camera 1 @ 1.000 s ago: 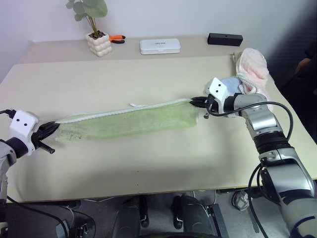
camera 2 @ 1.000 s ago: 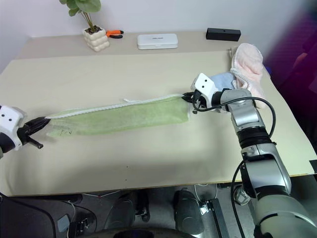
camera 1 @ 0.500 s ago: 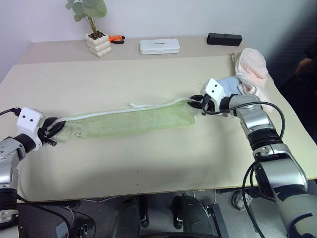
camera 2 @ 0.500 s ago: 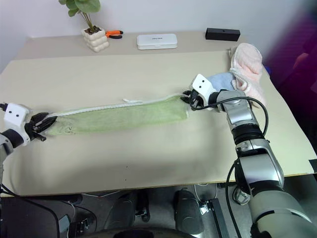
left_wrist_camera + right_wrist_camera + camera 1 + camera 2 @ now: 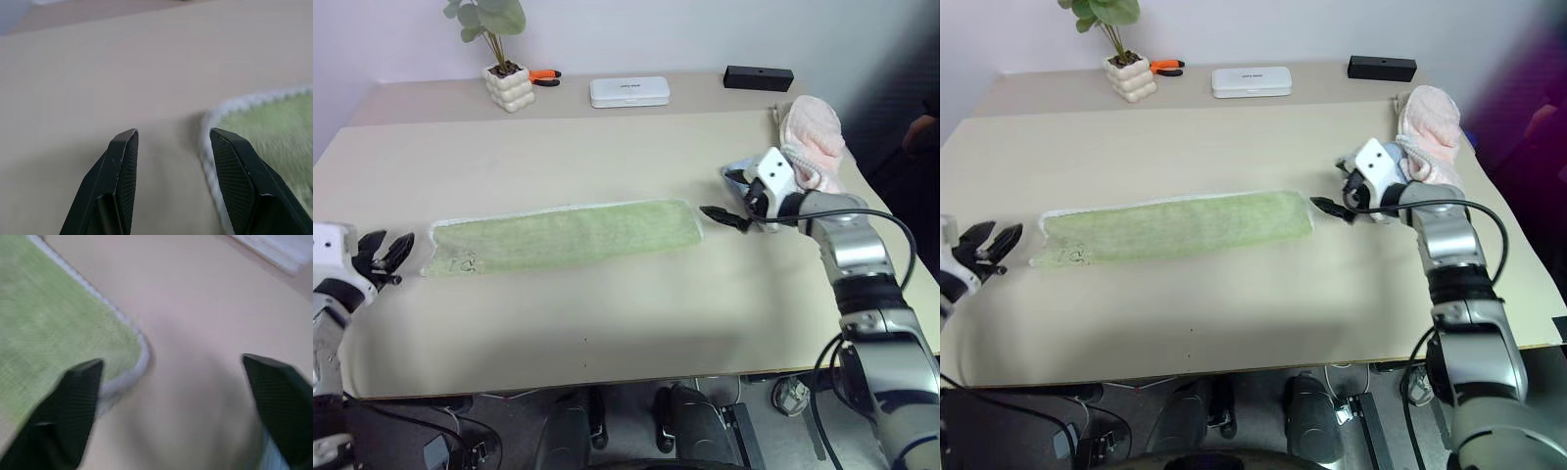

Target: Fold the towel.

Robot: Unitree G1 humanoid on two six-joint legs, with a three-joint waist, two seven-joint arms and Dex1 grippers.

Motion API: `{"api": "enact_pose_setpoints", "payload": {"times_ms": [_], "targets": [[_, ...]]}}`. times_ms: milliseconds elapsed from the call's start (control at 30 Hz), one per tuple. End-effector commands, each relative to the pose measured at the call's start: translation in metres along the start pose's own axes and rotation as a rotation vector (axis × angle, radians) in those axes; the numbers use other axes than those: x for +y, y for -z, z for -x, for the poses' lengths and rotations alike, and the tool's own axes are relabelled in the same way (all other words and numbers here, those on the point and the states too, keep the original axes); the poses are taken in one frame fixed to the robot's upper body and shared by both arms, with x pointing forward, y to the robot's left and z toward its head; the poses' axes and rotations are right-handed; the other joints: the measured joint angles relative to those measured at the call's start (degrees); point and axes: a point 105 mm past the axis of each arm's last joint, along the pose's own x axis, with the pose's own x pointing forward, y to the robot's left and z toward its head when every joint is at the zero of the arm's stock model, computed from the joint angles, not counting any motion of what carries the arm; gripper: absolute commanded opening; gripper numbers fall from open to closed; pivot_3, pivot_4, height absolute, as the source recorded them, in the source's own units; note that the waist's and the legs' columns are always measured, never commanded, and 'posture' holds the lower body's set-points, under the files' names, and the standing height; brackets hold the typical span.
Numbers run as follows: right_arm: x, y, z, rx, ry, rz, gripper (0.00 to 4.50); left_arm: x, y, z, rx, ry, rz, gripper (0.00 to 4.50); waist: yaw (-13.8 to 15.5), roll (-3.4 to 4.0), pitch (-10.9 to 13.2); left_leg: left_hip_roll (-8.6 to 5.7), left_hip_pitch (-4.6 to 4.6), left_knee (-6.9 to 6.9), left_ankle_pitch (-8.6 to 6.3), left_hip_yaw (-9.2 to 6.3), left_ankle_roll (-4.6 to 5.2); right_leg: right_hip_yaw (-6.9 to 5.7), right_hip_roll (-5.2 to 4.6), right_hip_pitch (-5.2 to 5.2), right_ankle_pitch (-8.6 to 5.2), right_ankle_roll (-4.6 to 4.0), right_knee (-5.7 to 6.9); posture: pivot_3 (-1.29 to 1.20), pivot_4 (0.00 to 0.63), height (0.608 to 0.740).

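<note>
Both claws have let go of the towel (image 5: 563, 234) since a second ago: it now lies flat as a long folded strip across the middle of the worktop (image 5: 607, 147). The left claw (image 5: 382, 253) stands released just off its left end, the right claw (image 5: 729, 201) spread wide just past its right end. Bare worktop lies open along the strip's near and far edges, while the pink cloth (image 5: 813, 132) sits at the right edge.

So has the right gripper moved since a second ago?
Yes. The right gripper has let go of the towel and pulled away from its end, toward the pink cloth, with its jaws now wide open.
</note>
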Motion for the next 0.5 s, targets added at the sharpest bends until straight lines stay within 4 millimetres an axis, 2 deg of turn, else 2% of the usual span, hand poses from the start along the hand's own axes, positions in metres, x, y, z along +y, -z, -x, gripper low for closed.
{"api": "enact_pose_setpoints", "payload": {"times_ms": [33,133,200,233,367,433,500], "targets": [[0.029,-0.019,0.017,-0.096,-0.071,-0.158,4.49,-0.024,-0.033,0.009,-0.109,0.086,-0.062,2.32,0.17,-0.03,-0.02,0.00,0.05,0.02,-0.01,-0.05,-0.01,-0.01,0.00,0.06,0.00,0.00,0.01,0.00,0.150,0.731],[0.057,-0.009,0.026,-0.087,-0.089,-0.368,4.49,-0.090,-0.038,0.013,-0.119,0.328,-0.147,2.32,0.36,-0.09,-0.06,-0.03,0.03,0.01,-0.03,-0.15,-0.01,0.01,-0.05,0.09,0.02,-0.05,0.01,0.00,0.150,0.731],[0.072,0.004,0.029,-0.030,-0.074,-0.477,4.49,-0.144,-0.036,0.022,-0.119,0.532,-0.208,2.32,0.58,-0.07,-0.08,-0.07,0.04,0.01,-0.07,-0.18,-0.01,0.02,-0.17,0.12,0.02,-0.06,-0.01,0.00,0.150,0.731],[0.077,0.010,0.029,-0.002,-0.061,-0.520,4.49,-0.163,-0.036,0.028,-0.129,0.606,-0.209,2.32,0.60,-0.08,-0.09,-0.10,0.03,0.00,-0.08,-0.17,-0.02,0.03,-0.17,0.10,0.02,-0.07,-0.01,0.00,0.150,0.731],[0.086,0.021,0.025,0.053,0.000,-0.681,4.49,-0.204,-0.043,0.036,-0.166,0.741,-0.129,2.32,0.31,-0.08,-0.09,-0.03,0.03,-0.01,-0.07,-0.17,0.00,0.05,-0.08,0.05,0.05,-0.14,-0.02,0.00,0.150,0.731],[0.090,0.024,0.020,0.066,0.016,-0.740,4.49,-0.215,-0.045,0.037,-0.174,0.779,-0.117,2.32,0.18,-0.07,-0.10,-0.01,0.04,-0.03,-0.06,-0.19,0.02,0.05,0.03,0.03,0.05,-0.14,0.01,0.00,0.150,0.731],[0.092,0.024,0.013,0.064,0.030,-0.805,4.49,-0.219,-0.043,0.038,-0.165,0.793,-0.113,2.32,0.04,-0.07,-0.10,-0.03,0.03,-0.03,-0.05,-0.19,0.03,0.03,0.05,0.03,0.05,-0.14,0.02,0.00,0.150,0.731]]}}
